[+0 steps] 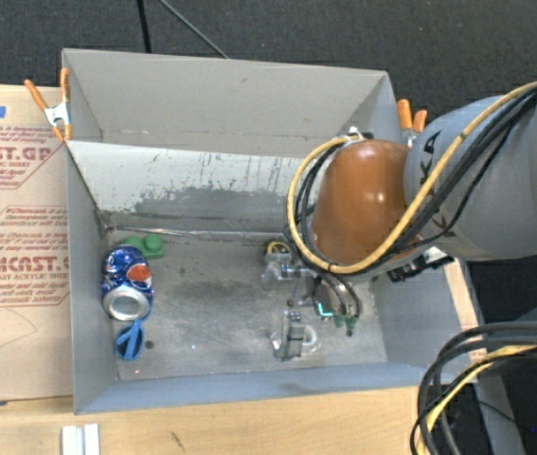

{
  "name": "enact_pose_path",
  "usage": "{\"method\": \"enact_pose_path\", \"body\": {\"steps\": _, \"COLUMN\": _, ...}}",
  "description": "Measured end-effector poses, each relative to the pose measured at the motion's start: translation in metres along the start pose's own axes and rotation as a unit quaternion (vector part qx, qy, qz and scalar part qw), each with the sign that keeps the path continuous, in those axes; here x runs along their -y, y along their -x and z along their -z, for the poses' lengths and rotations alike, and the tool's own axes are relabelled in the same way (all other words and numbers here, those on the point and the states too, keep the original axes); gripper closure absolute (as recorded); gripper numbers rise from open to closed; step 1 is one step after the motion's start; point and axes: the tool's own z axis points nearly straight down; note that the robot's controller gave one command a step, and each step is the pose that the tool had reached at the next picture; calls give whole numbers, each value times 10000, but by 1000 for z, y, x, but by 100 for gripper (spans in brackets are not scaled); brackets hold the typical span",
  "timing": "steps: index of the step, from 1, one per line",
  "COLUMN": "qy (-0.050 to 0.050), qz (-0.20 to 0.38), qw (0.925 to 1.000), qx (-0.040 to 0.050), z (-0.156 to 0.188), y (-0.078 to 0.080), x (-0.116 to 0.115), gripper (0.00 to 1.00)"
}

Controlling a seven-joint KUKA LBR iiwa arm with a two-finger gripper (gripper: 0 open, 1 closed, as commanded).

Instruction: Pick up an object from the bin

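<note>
1. Lying on its side by the left wall of the grey bin [221, 112], a blue soda can [127, 282] is pointing its open top toward the near wall, probably stopped there by the slope.
2. A small green cap [152, 246] is sitting just beyond the can, and a small blue object [130, 339] is lying just in front of it.
3. The gripper [292, 339] is hanging low over the floor right of centre, well apart from these pickable things. The claw is open.
4. The arm's orange cover [358, 202] is leaning in from the right.
</note>
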Motion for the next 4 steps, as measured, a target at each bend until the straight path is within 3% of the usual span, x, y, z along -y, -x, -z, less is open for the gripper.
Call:
{"method": "enact_pose_path", "body": {"steps": 1, "qy": 0, "qz": 1624, "qw": 9867, "qx": 118, "z": -82, "y": -4, "x": -74, "gripper": 0}}
{"method": "enact_pose_path", "body": {"steps": 2, "qy": -15, "qz": 3128, "qw": 9498, "qx": 45, "z": -53, "y": 31, "x": -167, "gripper": 0}}
{"method": "enact_pose_path", "body": {"steps": 3, "qy": -103, "qz": 5310, "qw": 8473, "qx": -68, "z": -53, "y": 28, "x": -186, "gripper": 0}}
{"method": "enact_pose_path", "body": {"steps": 4, "qy": -23, "qz": 7095, "qw": 7047, "qx": 32, "z": -84, "y": 68, "x": -191, "gripper": 0}}
